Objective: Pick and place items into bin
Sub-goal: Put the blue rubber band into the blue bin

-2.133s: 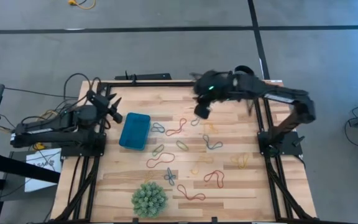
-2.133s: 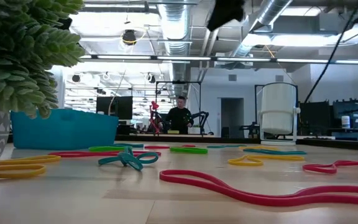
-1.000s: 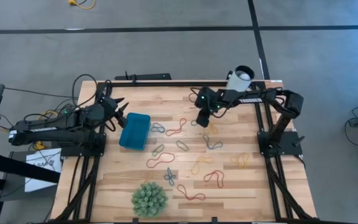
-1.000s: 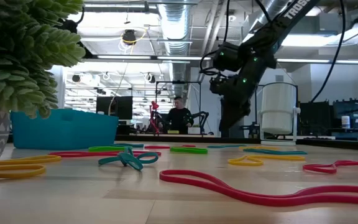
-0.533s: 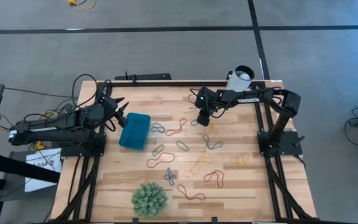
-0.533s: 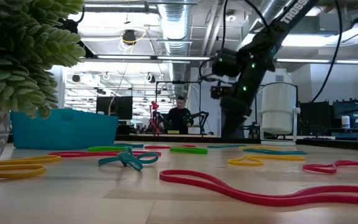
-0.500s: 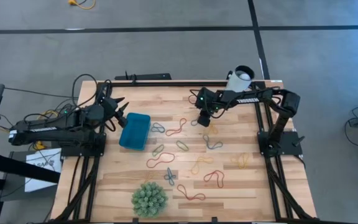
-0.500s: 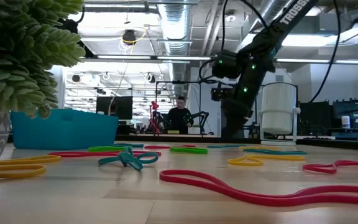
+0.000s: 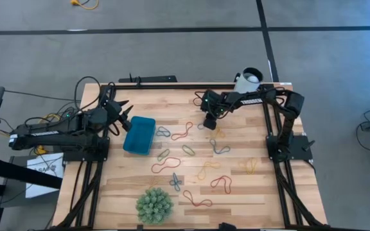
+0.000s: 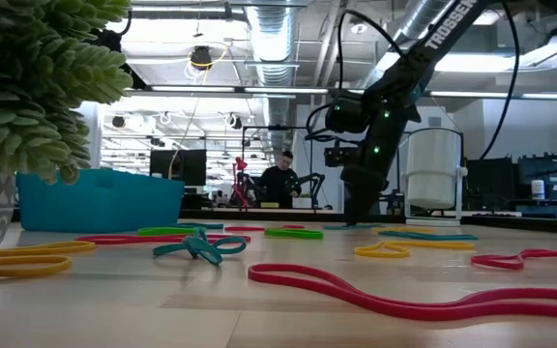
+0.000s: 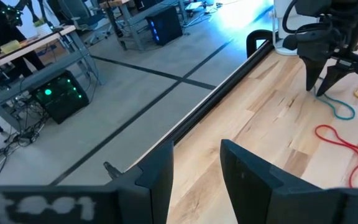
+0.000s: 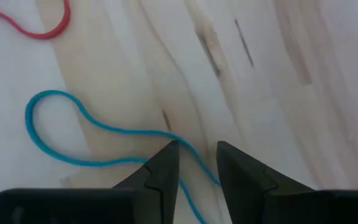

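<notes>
Straddling thin blue loop [image 12: 73, 134], right claw [image 12: 196, 158]

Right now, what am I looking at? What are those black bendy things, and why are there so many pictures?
Those are two robot arms at a wooden table. One camera looks down from above, one sits at table height, and one rides on each arm's wrist.

Colourful rubber bands lie scattered on the table. There is also a teal bin, a green potted plant and a white cup.

The right gripper has reached down to the table. Its wrist camera shows its fingers open, one on each side of a blue rubber band, not yet pinching it.

The left gripper waits beside the bin, fingers open and empty.

So nothing is held.
</notes>
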### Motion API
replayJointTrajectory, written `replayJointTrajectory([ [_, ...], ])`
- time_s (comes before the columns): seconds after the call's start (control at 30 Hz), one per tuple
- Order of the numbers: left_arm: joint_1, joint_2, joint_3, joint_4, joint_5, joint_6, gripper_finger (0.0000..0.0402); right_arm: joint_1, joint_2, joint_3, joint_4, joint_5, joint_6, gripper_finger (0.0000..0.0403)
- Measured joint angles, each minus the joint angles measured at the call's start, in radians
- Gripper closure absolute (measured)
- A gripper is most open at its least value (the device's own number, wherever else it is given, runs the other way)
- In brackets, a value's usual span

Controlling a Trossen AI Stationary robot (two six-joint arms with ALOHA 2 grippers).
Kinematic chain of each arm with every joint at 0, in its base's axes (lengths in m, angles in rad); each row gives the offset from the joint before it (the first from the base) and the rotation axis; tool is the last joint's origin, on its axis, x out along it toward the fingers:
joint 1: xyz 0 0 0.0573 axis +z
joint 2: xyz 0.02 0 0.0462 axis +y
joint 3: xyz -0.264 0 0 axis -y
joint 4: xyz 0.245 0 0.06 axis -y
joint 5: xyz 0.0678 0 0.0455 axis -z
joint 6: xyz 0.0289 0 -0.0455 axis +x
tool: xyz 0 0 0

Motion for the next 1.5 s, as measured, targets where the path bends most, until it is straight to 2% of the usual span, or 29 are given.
replayJointTrajectory([
  [0.17,0.0,0.0,0.0,0.0,0.0,0.017,0.0278,-0.006,0.001,0.0,0.009,0.006,-0.045,0.0301],
  [0.73,0.0,0.0,0.0,0.0,0.002,0.027,0.0278,-0.002,0.002,-0.004,0.011,-0.029,-0.044,0.0301],
  [0.8,0.0,0.0,0.0,0.0,0.011,0.027,0.0278,-0.011,0.001,-0.016,0.027,-0.059,-0.036,0.0301],
  [0.93,0.0,0.0,0.0,0.0,0.02,0.027,0.0278,-0.047,0.0,-0.038,0.046,-0.208,-0.039,0.0301],
  [1.17,0.0,0.0,0.0,0.0,0.022,0.015,0.0278,-0.121,0.003,-0.041,0.066,-0.302,0.008,0.0301],
  [1.37,0.0,0.0,0.0,-0.001,0.029,0.011,0.0278,-0.087,0.002,-0.041,0.054,-0.259,-0.035,0.0302],
  [1.5,0.0,0.0,0.0,-0.002,0.031,0.008,0.0278,-0.03,0.001,-0.041,0.054,-0.132,-0.093,0.0307],
])
